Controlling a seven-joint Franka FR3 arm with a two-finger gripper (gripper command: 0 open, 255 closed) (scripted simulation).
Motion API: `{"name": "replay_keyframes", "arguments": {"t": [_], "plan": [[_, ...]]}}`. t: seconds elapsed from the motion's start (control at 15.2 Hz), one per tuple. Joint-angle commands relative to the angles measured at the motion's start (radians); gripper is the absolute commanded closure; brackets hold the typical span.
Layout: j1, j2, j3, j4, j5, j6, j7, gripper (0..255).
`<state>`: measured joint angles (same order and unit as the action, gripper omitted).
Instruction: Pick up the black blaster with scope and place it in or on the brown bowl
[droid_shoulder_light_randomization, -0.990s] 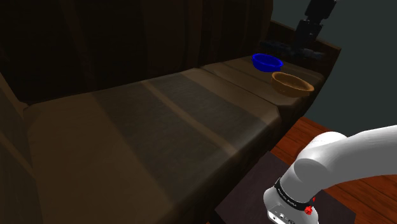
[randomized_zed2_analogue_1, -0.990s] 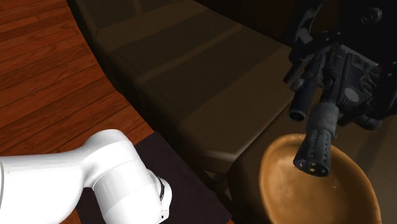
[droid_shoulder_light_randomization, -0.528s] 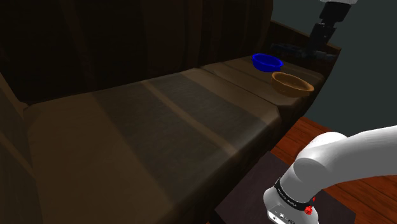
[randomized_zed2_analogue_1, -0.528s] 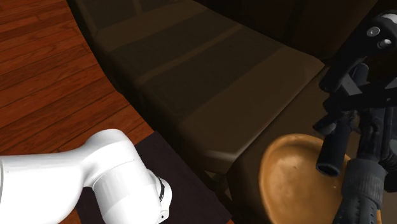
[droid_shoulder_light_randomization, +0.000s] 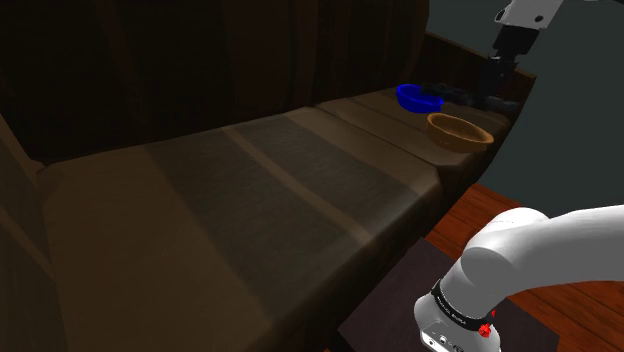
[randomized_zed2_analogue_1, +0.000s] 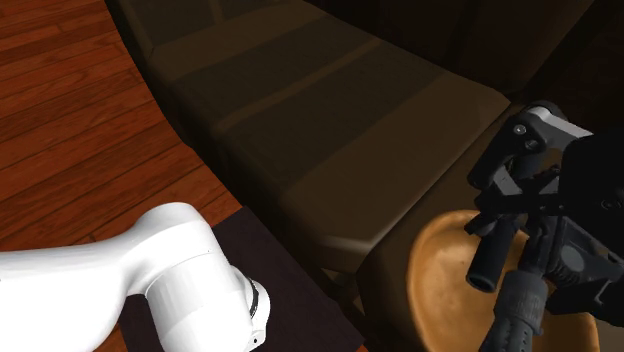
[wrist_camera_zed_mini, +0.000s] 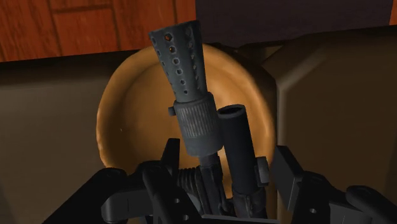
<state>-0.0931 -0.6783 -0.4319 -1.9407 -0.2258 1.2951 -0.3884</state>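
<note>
Work on this job looks more than half done. The black gripper (wrist_camera_zed_mini: 222, 175) has its two fingers (wrist_camera_zed_mini: 287, 178) closed in on the sides of the black blaster (wrist_camera_zed_mini: 186, 89). So the toy is gripped between them and is up off the long brown seat (droid_shoulder_light_randomization: 250, 190). The blaster has a fat barrel full of little holes and a thin tube beside it, and both point out over the brown bowl (wrist_camera_zed_mini: 124, 127). In the wrist view the barrel's tip reaches past the far rim of the bowl. In the second exterior view the blaster sits low over the bowl, toward that view's right. It is very near, but I cannot tell if it touches the bowl. A blue bowl (droid_shoulder_light_randomization: 418, 98) stands just beside the brown one on the seat, and it is not the one we want. So the picking up is done, and the carrying looks done too. What is left, I think, is to go down a bit more if needed, let go so the blaster rests in the brown bowl, and pull the gripper away.
</note>
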Motion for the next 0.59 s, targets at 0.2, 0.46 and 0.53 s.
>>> {"name": "replay_keyframes", "arguments": {"t": [0.2,0.46,0.53], "plan": [[-0.009,-0.034,-0.004,-0.093,-0.011,0.06,0.008,255],[-0.013,-0.05,-0.008,-0.138,-0.017,0.091,0.011,255],[-0.013,-0.049,-0.008,-0.138,-0.017,0.091,0.011,255]]}}
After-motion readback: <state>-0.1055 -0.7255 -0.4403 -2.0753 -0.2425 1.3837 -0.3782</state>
